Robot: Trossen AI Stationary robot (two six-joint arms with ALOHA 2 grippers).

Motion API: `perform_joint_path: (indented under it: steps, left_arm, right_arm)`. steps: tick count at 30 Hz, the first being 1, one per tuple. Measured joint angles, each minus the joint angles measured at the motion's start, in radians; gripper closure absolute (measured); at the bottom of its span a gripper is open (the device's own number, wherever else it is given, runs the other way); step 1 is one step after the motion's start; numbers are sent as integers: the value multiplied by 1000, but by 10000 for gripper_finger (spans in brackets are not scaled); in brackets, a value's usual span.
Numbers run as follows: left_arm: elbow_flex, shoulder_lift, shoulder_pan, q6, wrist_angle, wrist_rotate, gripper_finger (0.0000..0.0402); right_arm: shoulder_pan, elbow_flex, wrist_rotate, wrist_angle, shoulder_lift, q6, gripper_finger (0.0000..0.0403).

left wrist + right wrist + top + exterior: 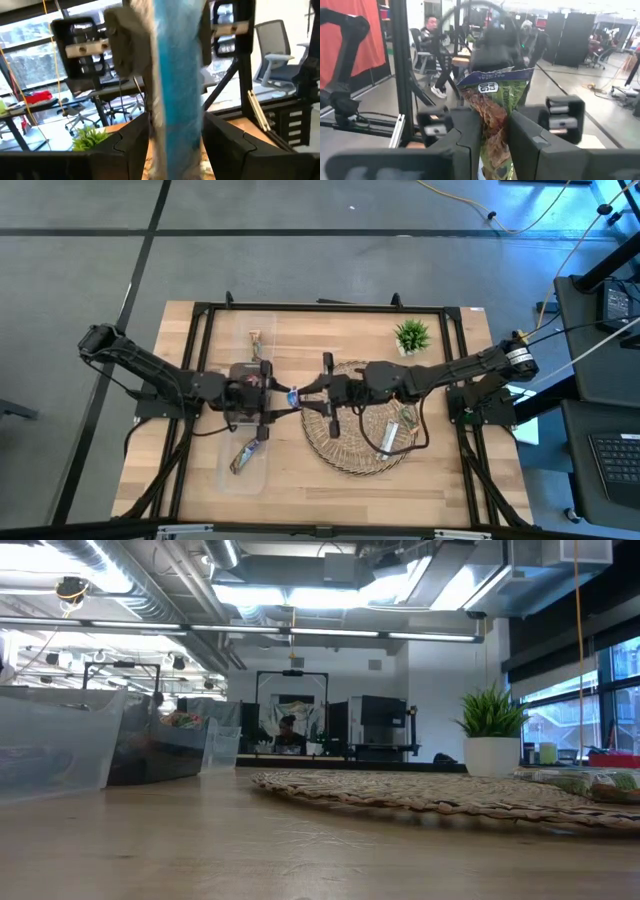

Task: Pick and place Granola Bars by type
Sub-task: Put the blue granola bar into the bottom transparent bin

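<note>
A granola bar with a blue wrapper hangs above the table's middle, between my two grippers. My left gripper comes from the left and my right gripper from the right, and only the right one is shut on it. In the left wrist view the bar shows its blue face. In the right wrist view the bar shows a green printed face. Other bars lie in the clear tray and on the wicker mat. Neither gripper appears in the low view. My left gripper has the upright bar's lower part between its two fingers, level from the table's left and across the bar. The bar is lifted clear. My right gripper pinches the bar's upper part between its two fingers, level from the table's right. The wrapper is crumpled narrow there.
A long clear tray stands left of centre, and a round wicker mat lies right of centre. A small potted plant stands by the far right corner. In the low view, clear bins stand left and the mat lies right.
</note>
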Motion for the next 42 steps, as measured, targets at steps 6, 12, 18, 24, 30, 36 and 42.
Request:
perform_joint_path:
  steps: [6,12,18,24,30,36,42]
  left_arm:
    - [0,0,0,-24,5,-11,233]
    - [0,0,0,-25,4,-51,264]
    - [0,0,0,-27,4,-51,313]
    - [0,0,0,-50,3,-50,324]
    - [0,1,0,-54,-4,-49,322]
    - [0,2,1,-142,-56,-73,328]
    - [0,-1,-6,-296,-139,-79,328]
  right_arm:
    - [-1,0,21,-11,0,0,315]
    - [-1,0,21,-9,-1,-3,315]
    - [0,0,21,-9,-1,-3,315]
    - [-1,0,-27,-23,-2,-2,311]
    - [-1,2,-103,-70,-4,70,248]
    - [-1,3,-61,-259,-51,78,173]
    - [-2,2,-39,-522,-139,181,142]
